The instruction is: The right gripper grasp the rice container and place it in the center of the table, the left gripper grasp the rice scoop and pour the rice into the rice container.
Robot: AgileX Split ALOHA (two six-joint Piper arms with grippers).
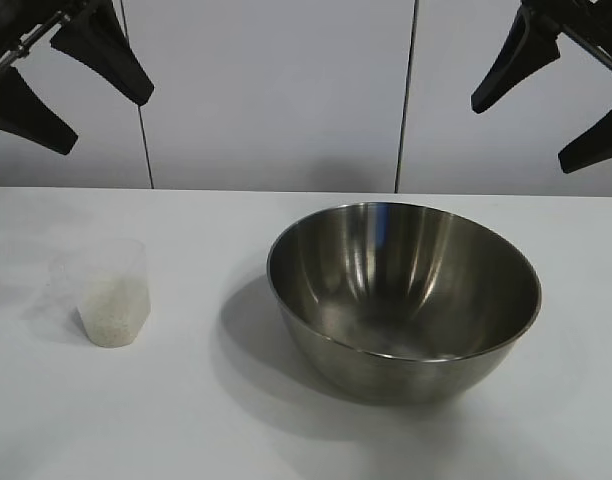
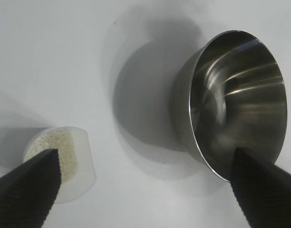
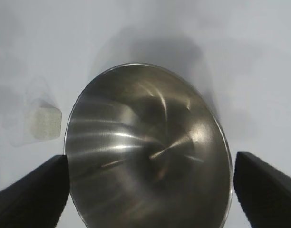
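Right now both arms are hanging high at the back, well above the table (image 1: 186, 420). Up in the upper left of the exterior frame the left gripper (image 1: 66, 90) is hovering with its two black fingers spread wide apart, nothing between them. Over in the upper right corner the right gripper (image 1: 551, 110) is doing the same, its tapered fingers standing wide apart and gripping nothing at all.

Down on the white tabletop, the rice container (image 1: 404, 300), that big shiny steel bowl, is sitting upright just right of centre, throwing a soft shadow to its left. Its inside is showing only reflections. Well apart from it, at the left of the frame, the rice scoop (image 1: 108, 295) is standing upright, a small clear plastic cup, and the rice (image 1: 111, 315) is filling its lower half in a white heap.

Looking through the left wrist camera, the dark fingertips (image 2: 26, 187) are framing the two lower corners, with the scoop (image 2: 81, 166) showing just beside the lower left one and the bowl (image 2: 236, 99) at the right, the grains (image 2: 57, 145) visible in the cup's mouth.

From the right wrist camera, the bowl (image 3: 150, 152) is filling the middle and bottom between the widely parted fingertips (image 3: 266, 187), and the scoop (image 3: 41, 121) is sitting off at the left.
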